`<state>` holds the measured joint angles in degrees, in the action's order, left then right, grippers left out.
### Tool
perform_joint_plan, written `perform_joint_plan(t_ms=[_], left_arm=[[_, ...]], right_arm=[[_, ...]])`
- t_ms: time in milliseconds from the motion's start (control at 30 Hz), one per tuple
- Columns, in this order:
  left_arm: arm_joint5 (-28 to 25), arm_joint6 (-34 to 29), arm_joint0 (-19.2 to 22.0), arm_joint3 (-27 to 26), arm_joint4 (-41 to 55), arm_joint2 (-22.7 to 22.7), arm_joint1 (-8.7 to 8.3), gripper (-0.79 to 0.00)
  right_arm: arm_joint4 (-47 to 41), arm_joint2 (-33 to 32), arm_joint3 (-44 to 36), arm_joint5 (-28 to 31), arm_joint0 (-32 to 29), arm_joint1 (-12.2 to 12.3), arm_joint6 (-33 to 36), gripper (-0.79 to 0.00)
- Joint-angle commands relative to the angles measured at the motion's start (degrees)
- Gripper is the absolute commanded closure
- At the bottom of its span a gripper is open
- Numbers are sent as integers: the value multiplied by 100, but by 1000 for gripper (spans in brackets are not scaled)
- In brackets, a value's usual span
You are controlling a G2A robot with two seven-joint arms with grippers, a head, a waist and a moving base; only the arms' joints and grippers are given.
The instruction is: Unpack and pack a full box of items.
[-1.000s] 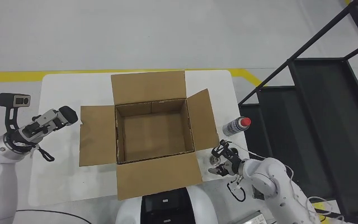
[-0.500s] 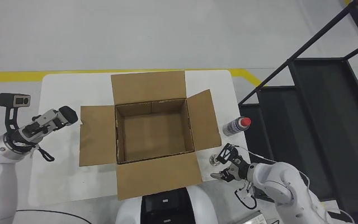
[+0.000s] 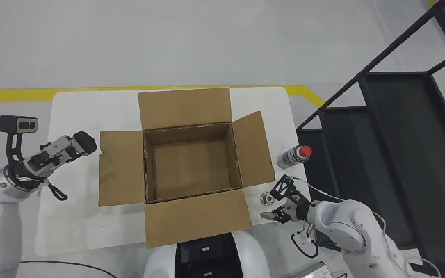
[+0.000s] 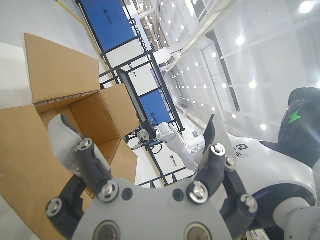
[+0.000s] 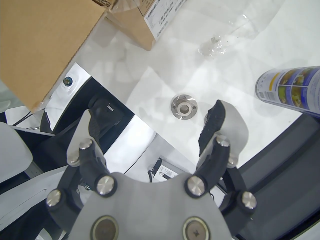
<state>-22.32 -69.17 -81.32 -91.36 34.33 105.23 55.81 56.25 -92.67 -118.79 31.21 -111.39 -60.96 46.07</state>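
Observation:
An open cardboard box [image 3: 191, 167] sits mid-table with all flaps spread and nothing visible inside; it also appears as the box [image 4: 82, 116] and box [image 5: 50, 33]. A small metal flange disc [image 3: 265, 199] lies on the table off the box's near right corner, seen as the disc [image 5: 184, 106] just ahead of my right gripper. My right gripper [image 3: 281, 203] [image 5: 155, 118] is open, close to the disc without holding it. A spray can [image 3: 293, 156] with a red cap lies right of the box, its body [image 5: 290, 91] near the table edge. My left gripper [image 3: 69, 148] [image 4: 135, 128] hovers open left of the box.
The white table [image 3: 76, 222] has bare room to the left and behind the box. A clear plastic scrap [image 5: 215, 47] lies on the table past the disc. Dark metal stairs [image 3: 389, 139] stand right of the table.
The right gripper rose a little and stayed close to the metal disc, still lying on the table. The left arm stayed still.

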Motion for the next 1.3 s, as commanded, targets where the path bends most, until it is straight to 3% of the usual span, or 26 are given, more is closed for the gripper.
perform_joint_plan(t_ms=[0,167,467,767,800,833,867,900,1267], left_arm=[[229,309,-22,39,-520,131,-32,-785],[328,705,-124,423,-1299,419,-93,-785],[-94,337,142,1093,-2894,-310,-163,-785],[-533,-446,593,1391,-2382,-879,-177,-785],[-565,-506,605,1386,-2343,-892,-185,-711],[-582,-571,608,1371,-2239,-911,-189,-360],[-592,-626,605,1361,-2137,-913,-194,-142],[-609,-671,600,1348,-2087,-908,-203,0],[-574,-706,653,1347,-1522,-1086,-260,0]], right_arm=[[0,0,0,0,0,0,0,-785],[0,0,0,0,0,0,0,-785],[0,0,0,0,0,0,0,-785],[0,0,0,0,0,0,0,-785],[0,0,0,0,0,0,0,-785],[0,0,0,0,0,0,0,-785],[0,0,0,0,0,0,0,-785],[0,0,0,0,0,0,0,-785],[0,0,0,0,0,0,0,-785]])
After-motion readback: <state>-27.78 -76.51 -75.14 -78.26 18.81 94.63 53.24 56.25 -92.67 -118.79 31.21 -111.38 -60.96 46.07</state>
